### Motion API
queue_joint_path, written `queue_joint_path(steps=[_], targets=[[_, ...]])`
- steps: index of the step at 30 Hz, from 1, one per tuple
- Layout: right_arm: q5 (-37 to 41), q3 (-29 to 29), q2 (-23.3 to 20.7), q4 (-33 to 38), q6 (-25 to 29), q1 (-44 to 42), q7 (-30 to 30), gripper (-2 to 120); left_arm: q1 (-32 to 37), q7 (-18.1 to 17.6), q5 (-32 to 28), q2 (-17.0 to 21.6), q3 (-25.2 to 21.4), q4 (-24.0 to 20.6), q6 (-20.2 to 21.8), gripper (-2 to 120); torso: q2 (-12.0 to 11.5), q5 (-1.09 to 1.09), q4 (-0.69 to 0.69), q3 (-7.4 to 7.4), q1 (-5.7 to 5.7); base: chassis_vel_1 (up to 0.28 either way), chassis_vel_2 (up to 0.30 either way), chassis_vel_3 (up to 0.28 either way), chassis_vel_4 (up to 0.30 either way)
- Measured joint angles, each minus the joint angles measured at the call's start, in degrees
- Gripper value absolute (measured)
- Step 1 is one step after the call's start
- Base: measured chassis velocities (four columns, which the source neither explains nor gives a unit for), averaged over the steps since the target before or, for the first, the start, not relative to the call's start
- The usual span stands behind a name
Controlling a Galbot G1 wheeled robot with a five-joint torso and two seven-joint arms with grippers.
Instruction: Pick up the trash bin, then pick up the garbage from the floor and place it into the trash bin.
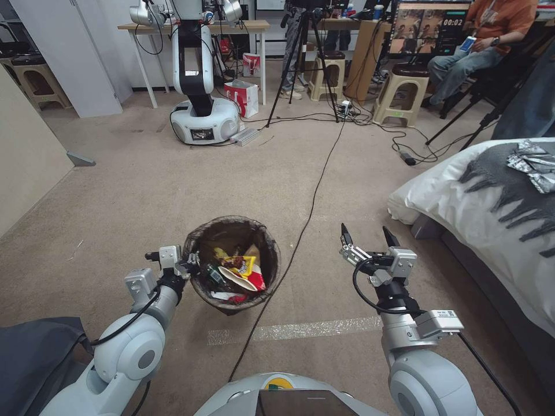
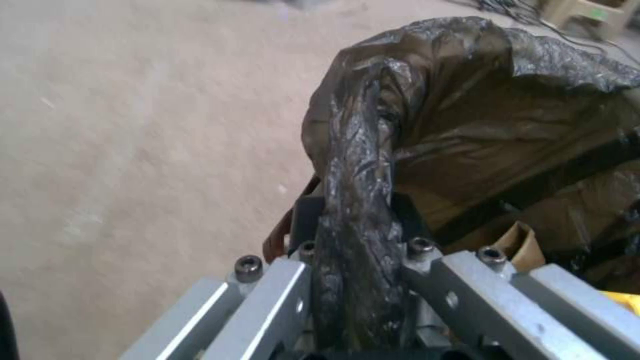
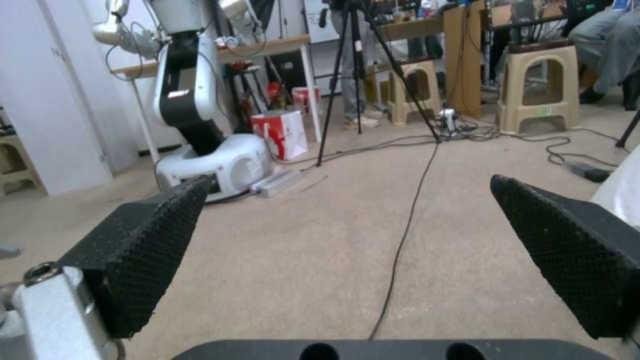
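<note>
The trash bin [image 1: 203, 232], lined with a dark bag, hangs just above the carpet in front of me. My left gripper [image 1: 189, 267] is shut on its left rim; in the left wrist view the bag-covered rim [image 2: 357, 200] runs between the fingers. Inside the bin lies the garbage [image 1: 238, 273]: a yellow snack wrapper, a red-and-white cup, a small green-labelled bottle and red scraps. A brown paper corner [image 2: 519, 240] shows in the left wrist view. My right gripper [image 1: 370, 234] stands open and empty to the right of the bin, its black fingertips [image 3: 150, 230] spread wide over bare carpet.
A black cable [image 1: 306, 222] runs across the carpet between bin and right gripper. A bed [image 1: 485, 196] with a grey blanket fills the right side. Another robot [image 1: 199, 75], a tripod, stools and a desk stand at the back. A strip of tape [image 1: 300, 330] marks the floor.
</note>
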Motion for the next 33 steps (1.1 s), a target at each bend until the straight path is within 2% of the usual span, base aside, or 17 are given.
queue_joint_path(steps=[1, 4, 13, 24, 33], targets=[[0.0, 0.0, 0.0, 0.0, 0.0, 0.0, 0.0, 99, 0.0, 0.0, 0.0, 0.0, 0.0, 0.0, 0.0, 5, 0.0, 0.0, 0.0, 0.0, 0.0, 0.0, 0.0, 0.0, 0.0], [0.0, 0.1, 0.3, -0.2, 0.0, 0.2, 0.1, 99, -2.0, -0.8, -5.7, 1.4, 1.2, 1.1, 1.8, 5, 0.0, 0.0, -0.01, 0.0, 0.0, 0.0, 0.0, 0.0, 0.0], [0.0, 0.2, 0.5, -0.4, 0.1, 0.4, 0.1, 99, -4.0, -1.5, -10.3, 2.0, 2.3, 3.5, 3.3, 5, 0.0, 0.0, -0.01, 0.0, 0.0, 0.0, 0.0, 0.0, 0.0], [0.2, -0.1, 0.6, -1.4, 0.1, 1.1, 0.2, 96, -6.8, -1.6, -16.2, 0.7, 4.0, 11.4, 4.2, 5, 0.0, -0.01, 0.0, 0.0, 0.0, 0.0, 0.0, 0.0, 0.0], [0.1, -1.0, 0.6, -2.0, 0.3, 1.7, 0.1, 94, -8.6, -0.6, -16.3, -1.5, 4.3, 18.3, 4.3, 5, 0.0, -0.01, -0.01, 0.0, 0.0, 0.0, 0.0, 0.0, 0.0]])
